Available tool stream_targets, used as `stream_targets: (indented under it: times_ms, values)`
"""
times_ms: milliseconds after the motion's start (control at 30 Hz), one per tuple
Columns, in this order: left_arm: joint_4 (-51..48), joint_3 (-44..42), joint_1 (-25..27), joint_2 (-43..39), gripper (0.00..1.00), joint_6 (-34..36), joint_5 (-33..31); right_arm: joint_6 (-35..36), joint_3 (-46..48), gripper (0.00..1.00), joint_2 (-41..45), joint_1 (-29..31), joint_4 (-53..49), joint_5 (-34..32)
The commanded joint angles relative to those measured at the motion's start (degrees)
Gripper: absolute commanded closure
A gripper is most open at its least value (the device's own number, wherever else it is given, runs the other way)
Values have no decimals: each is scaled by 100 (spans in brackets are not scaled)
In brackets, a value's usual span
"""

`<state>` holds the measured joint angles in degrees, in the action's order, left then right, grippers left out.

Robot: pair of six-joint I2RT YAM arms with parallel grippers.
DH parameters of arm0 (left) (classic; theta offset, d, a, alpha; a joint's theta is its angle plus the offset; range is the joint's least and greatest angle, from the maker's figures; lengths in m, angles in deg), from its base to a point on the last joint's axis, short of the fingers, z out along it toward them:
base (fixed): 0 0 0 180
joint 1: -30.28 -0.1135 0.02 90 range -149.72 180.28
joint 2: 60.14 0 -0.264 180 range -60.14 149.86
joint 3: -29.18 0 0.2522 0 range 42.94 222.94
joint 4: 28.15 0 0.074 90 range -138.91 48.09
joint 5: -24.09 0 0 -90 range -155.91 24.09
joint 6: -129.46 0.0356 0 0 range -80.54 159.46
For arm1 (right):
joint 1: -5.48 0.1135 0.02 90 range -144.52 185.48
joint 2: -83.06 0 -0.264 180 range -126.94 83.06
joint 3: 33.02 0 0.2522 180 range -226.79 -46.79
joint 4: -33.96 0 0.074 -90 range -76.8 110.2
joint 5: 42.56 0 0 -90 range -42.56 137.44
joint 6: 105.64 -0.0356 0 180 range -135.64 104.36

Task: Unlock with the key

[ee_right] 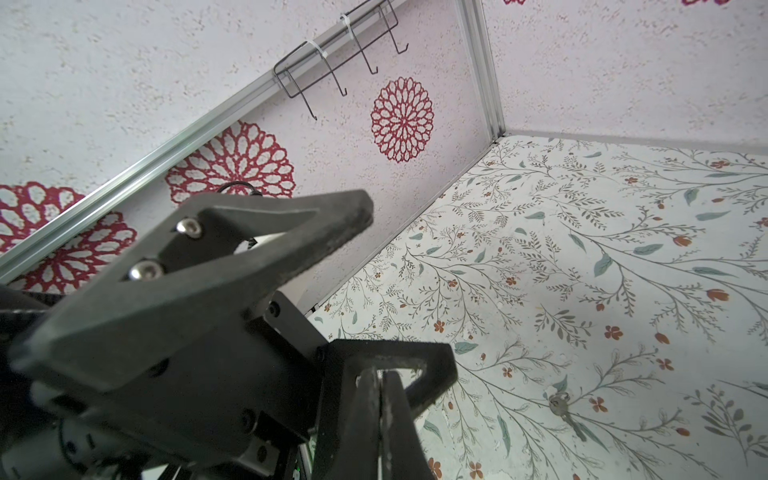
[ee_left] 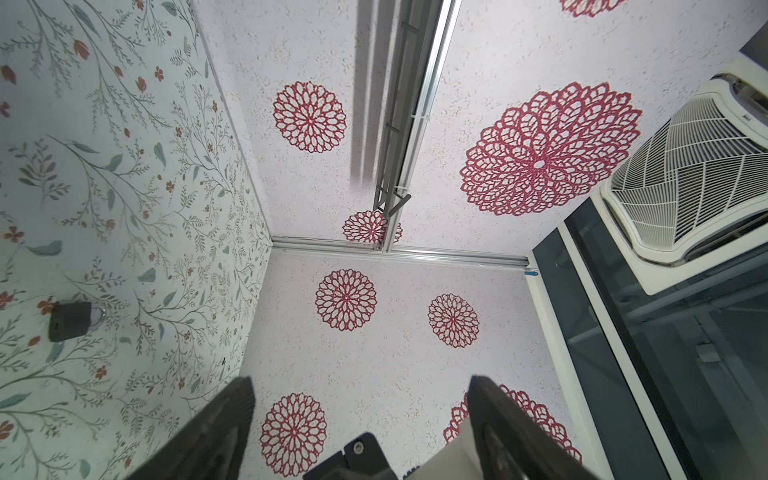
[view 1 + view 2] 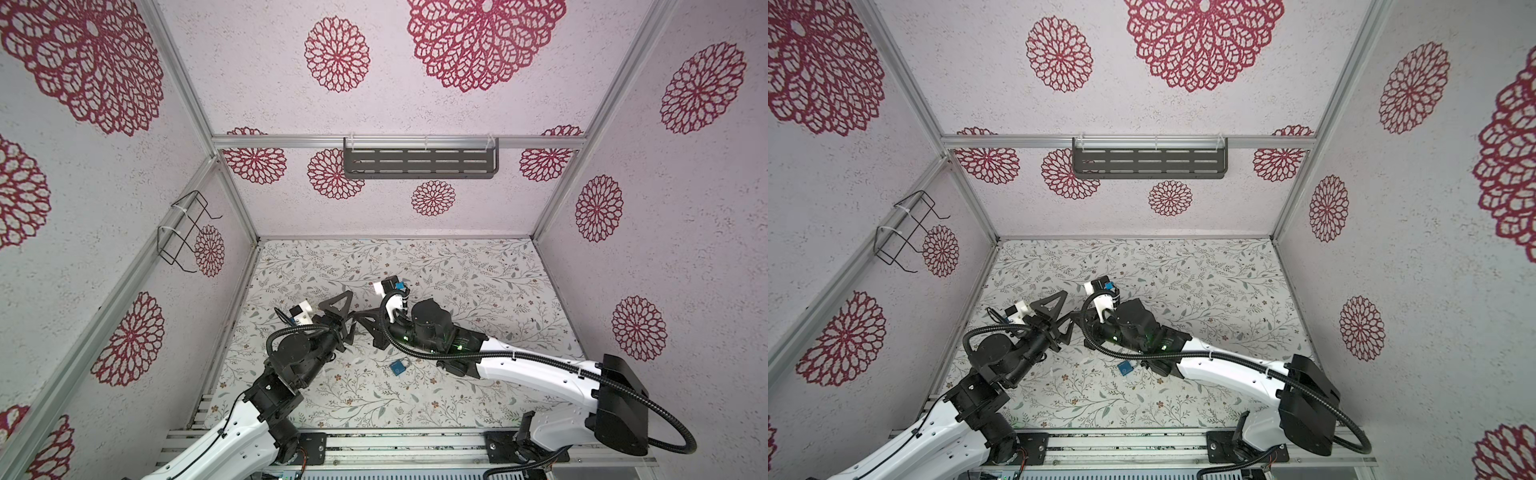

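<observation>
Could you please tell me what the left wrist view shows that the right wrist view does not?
Only the left wrist view shows the padlock lying on the table, and a ceiling air-conditioning unit beyond the enclosure. Only the right wrist view shows the key lying flat on the table, the wire hook rack on the wall rail, and the right hand, shut with nothing visible in it. Both show the floral table and the red-flowered walls.
</observation>
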<state>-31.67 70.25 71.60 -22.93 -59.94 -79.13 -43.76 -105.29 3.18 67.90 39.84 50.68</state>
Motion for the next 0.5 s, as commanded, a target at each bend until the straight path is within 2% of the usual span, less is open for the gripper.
stream_targets:
  times_ms: [0, 467]
  values:
    - [-98, -35, 43, -78, 21, -23, -151, -9, -22, 100, 349, -35, 287, -54]
    - [-153, 29, 59, -45, 52, 17, -103, 99, -83, 100, 288, -45, 286, 84]
